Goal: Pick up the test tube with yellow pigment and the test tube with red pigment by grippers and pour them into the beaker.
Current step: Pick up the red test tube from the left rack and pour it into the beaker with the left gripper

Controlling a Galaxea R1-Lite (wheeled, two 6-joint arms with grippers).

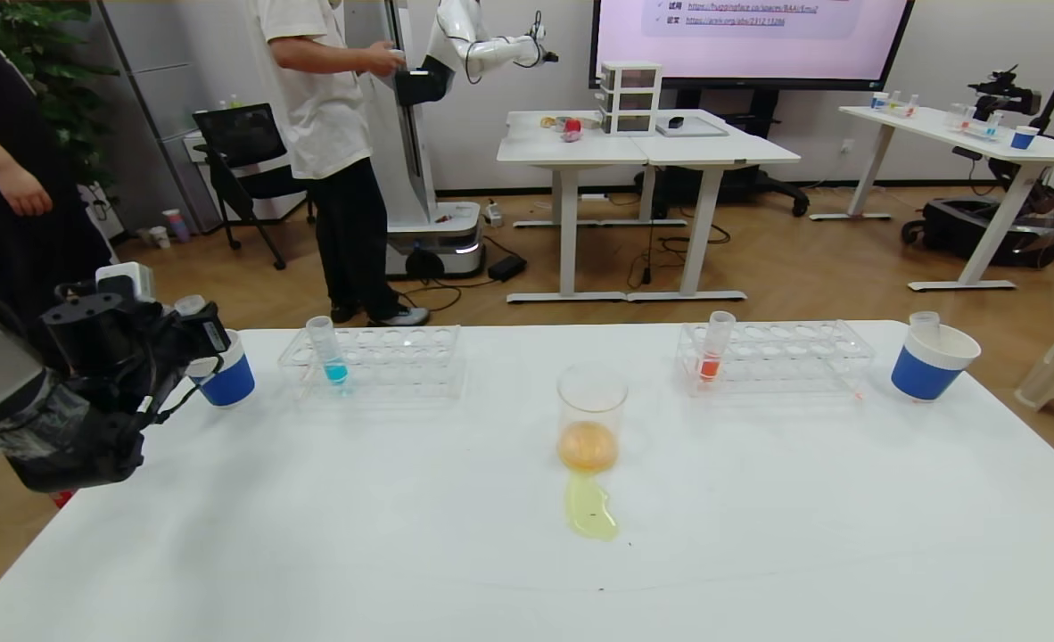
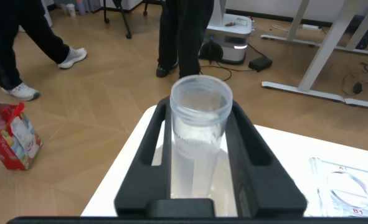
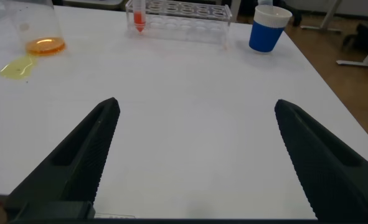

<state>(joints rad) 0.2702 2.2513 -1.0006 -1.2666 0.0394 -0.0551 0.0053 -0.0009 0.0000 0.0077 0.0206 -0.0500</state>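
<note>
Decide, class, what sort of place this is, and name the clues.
Probably a robotics lab or demo room: a white robot stands on a mobile base, height-adjustable desks sit before a big screen, and test tube racks flank a beaker.

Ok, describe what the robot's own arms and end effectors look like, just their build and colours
The left end effector has two flat matte black fingers with slot-like cutouts. In the head view its wrist is a chunky black block with a small white box on top and thin black cables looping off it. The right end effector has two black tapered fingers, pointed at the tips, with finely ribbed inner faces.
</note>
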